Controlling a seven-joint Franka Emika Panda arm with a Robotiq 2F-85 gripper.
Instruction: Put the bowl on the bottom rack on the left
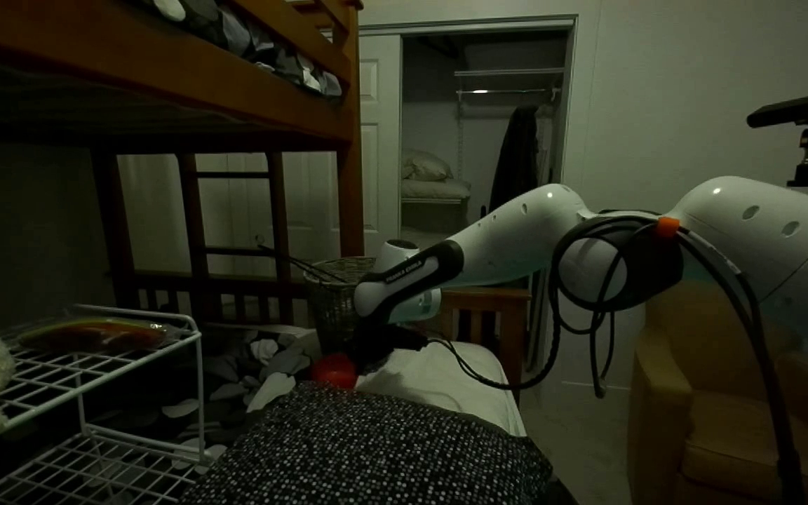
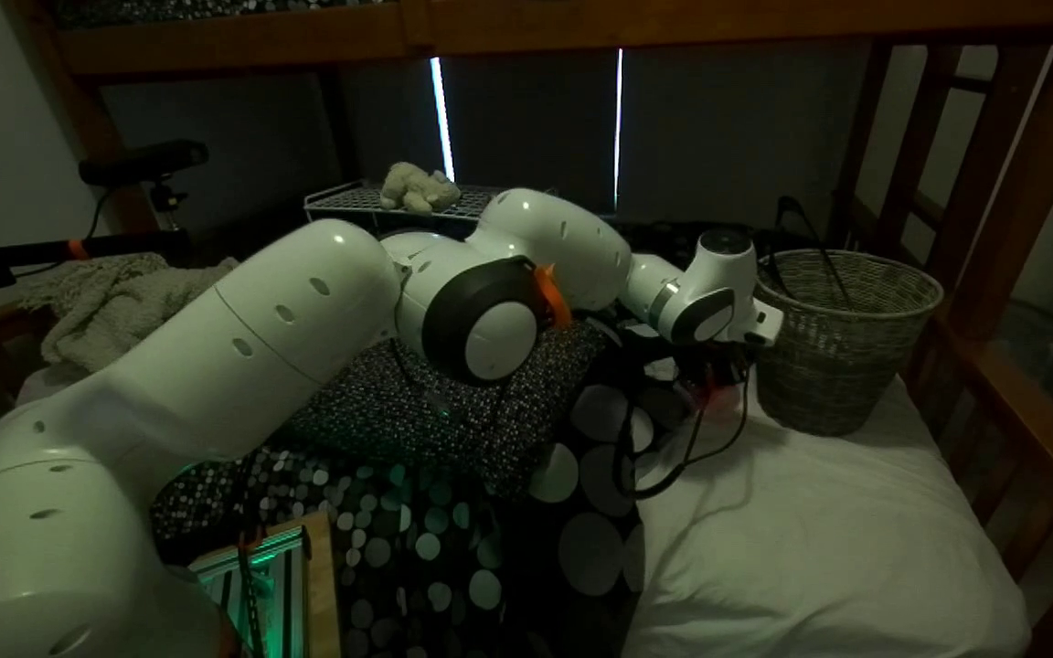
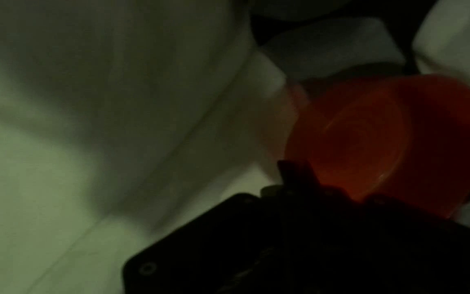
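- the black two-fingered gripper (image 3: 285, 182) pinched the small round red plastic-looking bowl (image 3: 353, 139) by its rim
- the white wire bottom rack (image 1: 99, 463) stood well apart

Panda arm (image 1: 516, 238), one: white-shelled, maker's lettering (image 1: 404, 271) on a dark strip (image 1: 451, 258) near the wrist (image 2: 714, 274). Upper arm (image 2: 225, 320): slanting up from the lower left in an exterior view. Elbow (image 2: 490, 336): bent, black about its side, seen in both exterior views. Forearm (image 2: 572, 247): outstretched, sloping down toward the wrist in both exterior views. Wrist: angled so that the tool end faces downward. Gripper (image 3: 300, 177): black, hanging below the wrist, dim in both exterior views; fingers (image 3: 296, 173) together at the tips in the wrist view, finer detail lost in shadow.
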